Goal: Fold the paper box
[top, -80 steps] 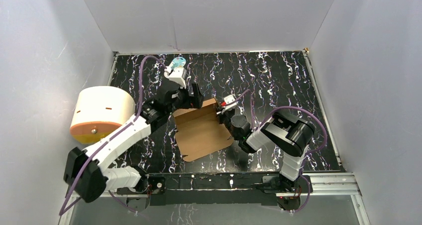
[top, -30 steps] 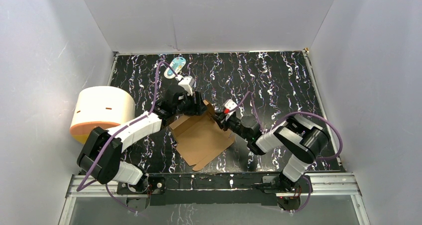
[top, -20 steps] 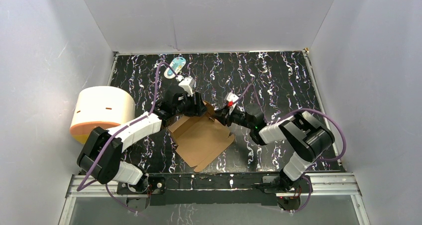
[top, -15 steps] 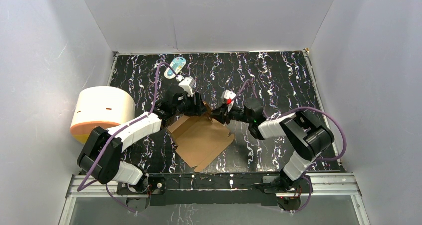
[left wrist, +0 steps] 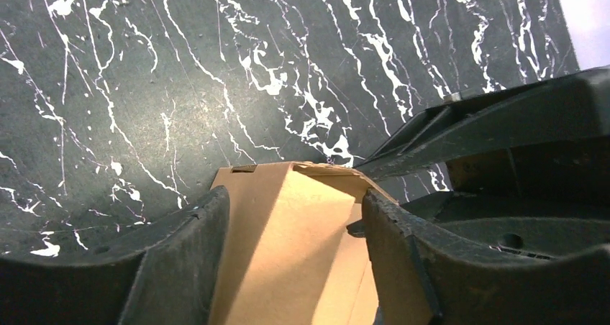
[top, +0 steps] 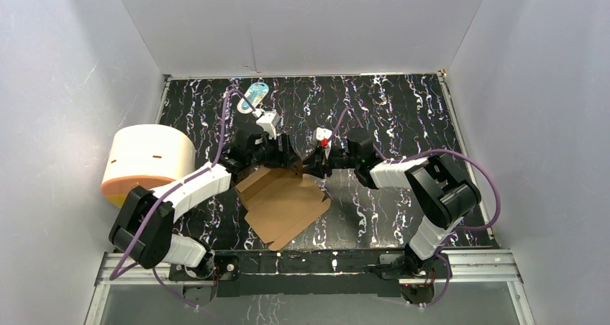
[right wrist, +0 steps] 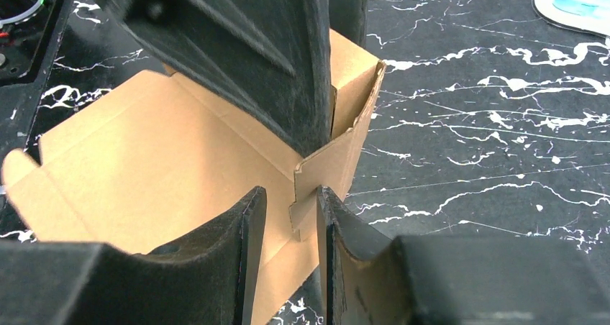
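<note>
Where the two arms meet over the middle of the black, white-veined worktop [top: 403, 109], the paper box [top: 280, 206] is shown as a partly folded sheet of plain brown cardboard. Its broad base panel lies flat on the worktop between the arms, and its far corner is raised beneath both sets of jaws. The left gripper [top: 288, 159] is lowered onto that corner. In the left wrist view its jaws are seen standing well apart, with a raised cardboard panel filling the space between the two fingers [left wrist: 180, 267], so that the panel is straddled rather than pinched. The right gripper [top: 311, 168] is set low against the same corner from the other side. In the right wrist view its jaws are seen only narrowly parted, the notched end of an upright side wall [right wrist: 338, 152] standing in the gap. A slit of the base panel is visible between this wall and one finger, so the wall is enclosed but not clamped. One dark finger of the left gripper is also seen there, inside the corner and against the inner face of the wall. A white-and-orange cylinder [top: 147, 163] is placed at the left edge of the worktop, well apart from the box. A small teal-white packet [top: 253, 95] lies flat near the far edge, beyond the left gripper.
</note>
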`<state>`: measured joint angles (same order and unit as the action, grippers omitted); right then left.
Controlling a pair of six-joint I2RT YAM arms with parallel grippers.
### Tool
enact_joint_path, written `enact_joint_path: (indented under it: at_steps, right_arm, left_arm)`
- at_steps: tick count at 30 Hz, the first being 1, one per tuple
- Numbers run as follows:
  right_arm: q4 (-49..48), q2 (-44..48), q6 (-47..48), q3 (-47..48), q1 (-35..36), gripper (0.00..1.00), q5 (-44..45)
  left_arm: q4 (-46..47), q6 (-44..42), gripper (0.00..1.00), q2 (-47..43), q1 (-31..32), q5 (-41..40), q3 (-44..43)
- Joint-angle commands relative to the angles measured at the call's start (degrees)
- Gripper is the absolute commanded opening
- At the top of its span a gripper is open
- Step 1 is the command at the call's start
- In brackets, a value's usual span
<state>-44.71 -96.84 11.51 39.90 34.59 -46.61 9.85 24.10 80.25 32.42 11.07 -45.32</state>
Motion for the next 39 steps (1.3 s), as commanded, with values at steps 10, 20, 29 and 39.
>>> enact_joint_path:
  at_steps: [10, 20, 29, 39]
  right_arm:
    - [1.6, -0.7, 1.1, 2.6, 0.0, 0.40, -1.7]
    - [1.9, -0.2, 1.2, 2.6, -0.3, 0.40, -1.7]
    - [6.2, 1.2, 3.3, 3.9, -1.6, 0.39, -1.0]
    - [8.2, 4.6, 4.7, 3.8, -4.7, 0.39, 0.0]
  left_arm:
    - [-1.4, 6.8, 0.88, -13.6, -3.1, -4.5, 4.4]
    - [-3.1, 9.5, 0.65, -16.2, -6.0, -3.2, 7.5]
    - [-2.6, 8.5, 0.47, -12.5, -6.0, -0.7, 7.3]
    - [-2.3, 8.1, 0.45, -11.8, -6.0, -0.5, 7.6]
